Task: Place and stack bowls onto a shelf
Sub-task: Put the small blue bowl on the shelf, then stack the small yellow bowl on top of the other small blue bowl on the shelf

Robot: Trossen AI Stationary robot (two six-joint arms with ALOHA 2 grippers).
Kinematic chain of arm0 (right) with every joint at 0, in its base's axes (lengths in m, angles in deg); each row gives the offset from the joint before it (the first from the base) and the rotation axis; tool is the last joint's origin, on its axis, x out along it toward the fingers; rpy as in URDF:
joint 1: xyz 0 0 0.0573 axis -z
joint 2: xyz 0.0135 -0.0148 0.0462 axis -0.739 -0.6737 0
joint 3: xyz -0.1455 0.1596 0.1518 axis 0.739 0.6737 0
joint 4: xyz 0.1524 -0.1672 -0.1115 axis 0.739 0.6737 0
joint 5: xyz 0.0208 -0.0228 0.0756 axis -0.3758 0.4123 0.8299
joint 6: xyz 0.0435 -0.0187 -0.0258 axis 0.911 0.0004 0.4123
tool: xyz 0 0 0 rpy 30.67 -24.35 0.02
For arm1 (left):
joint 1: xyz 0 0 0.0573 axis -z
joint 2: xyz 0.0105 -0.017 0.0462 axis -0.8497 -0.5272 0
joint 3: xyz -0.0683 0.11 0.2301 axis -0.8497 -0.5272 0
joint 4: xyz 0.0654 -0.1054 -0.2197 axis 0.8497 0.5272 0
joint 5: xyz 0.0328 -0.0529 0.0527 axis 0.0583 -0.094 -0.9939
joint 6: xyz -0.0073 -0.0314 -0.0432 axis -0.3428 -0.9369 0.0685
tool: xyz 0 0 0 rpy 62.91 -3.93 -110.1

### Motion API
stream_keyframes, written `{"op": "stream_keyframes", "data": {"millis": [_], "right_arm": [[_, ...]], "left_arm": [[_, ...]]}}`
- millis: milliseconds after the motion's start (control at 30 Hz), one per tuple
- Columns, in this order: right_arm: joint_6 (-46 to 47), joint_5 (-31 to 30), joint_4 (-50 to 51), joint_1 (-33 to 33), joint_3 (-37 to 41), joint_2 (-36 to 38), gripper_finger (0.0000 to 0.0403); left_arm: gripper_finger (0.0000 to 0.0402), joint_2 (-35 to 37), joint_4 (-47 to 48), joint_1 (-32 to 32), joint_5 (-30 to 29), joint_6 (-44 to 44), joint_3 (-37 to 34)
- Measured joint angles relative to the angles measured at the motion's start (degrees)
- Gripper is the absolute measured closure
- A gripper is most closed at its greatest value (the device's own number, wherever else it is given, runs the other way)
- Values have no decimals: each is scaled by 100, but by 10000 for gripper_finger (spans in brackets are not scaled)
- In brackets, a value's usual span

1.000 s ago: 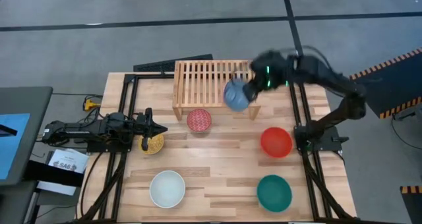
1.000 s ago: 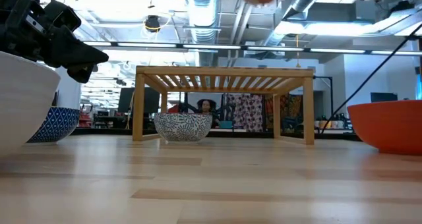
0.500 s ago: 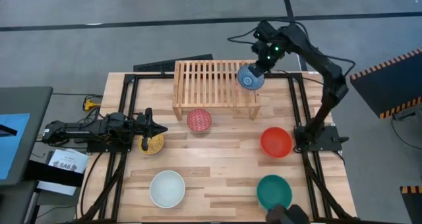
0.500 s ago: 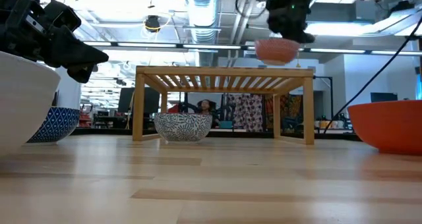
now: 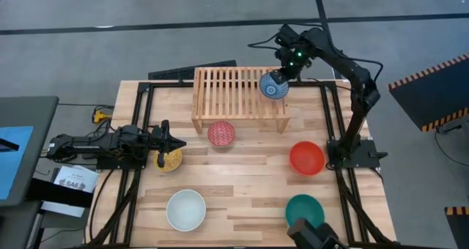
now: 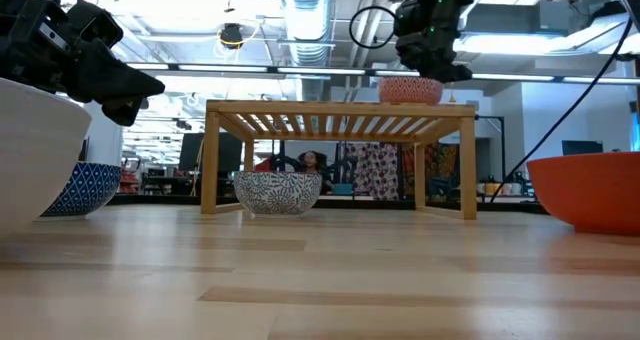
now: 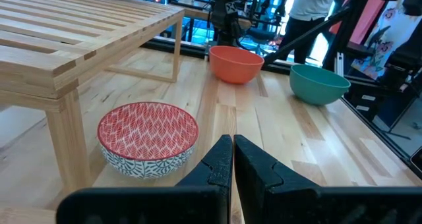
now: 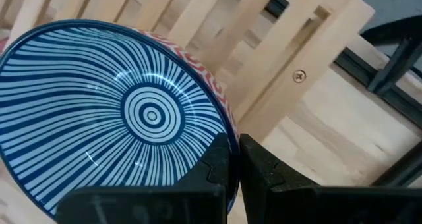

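Striped bowl (image 5: 273, 86) lowered onto shelf (image 5: 227, 92)

the right arm reaches up and bends over toward the far side, its wrist angled down, and the right gripper (image 5: 281, 77) has its two dark fingers (image 8: 224, 168) pinched close together, one on each side of the rim of the blue-and-white striped bowl (image 5: 273, 86), which lies just ahead of the fingertips. the left arm lies low and stretched out sideways, waiting, with the left gripper (image 5: 170, 140) level and its fingers (image 7: 221, 165) pressed together with nothing between them.
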Motion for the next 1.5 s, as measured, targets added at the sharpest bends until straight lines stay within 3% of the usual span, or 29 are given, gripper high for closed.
{"op": "stream_keyframes", "data": {"millis": [100,300,467,900,1267,1500], "right_arm": [[192,-8,92,1,0,0,366],[442,-5,97,-34,0,7,312],[512,-3,91,-29,0,7,292],[-105,128,87,155,0,184,255],[-283,132,107,621,-2,1175,213],[-259,148,-147,224,238,2094,204]], "left_arm": [[401,2,0,0,0,0,1],[401,1,0,0,1,0,0],[401,0,0,0,2,0,2],[401,0,-18,2,-48,-158,2],[401,2,-83,0,-339,-640,0],[401,0,-674,2,-348,-1299,20]]}}
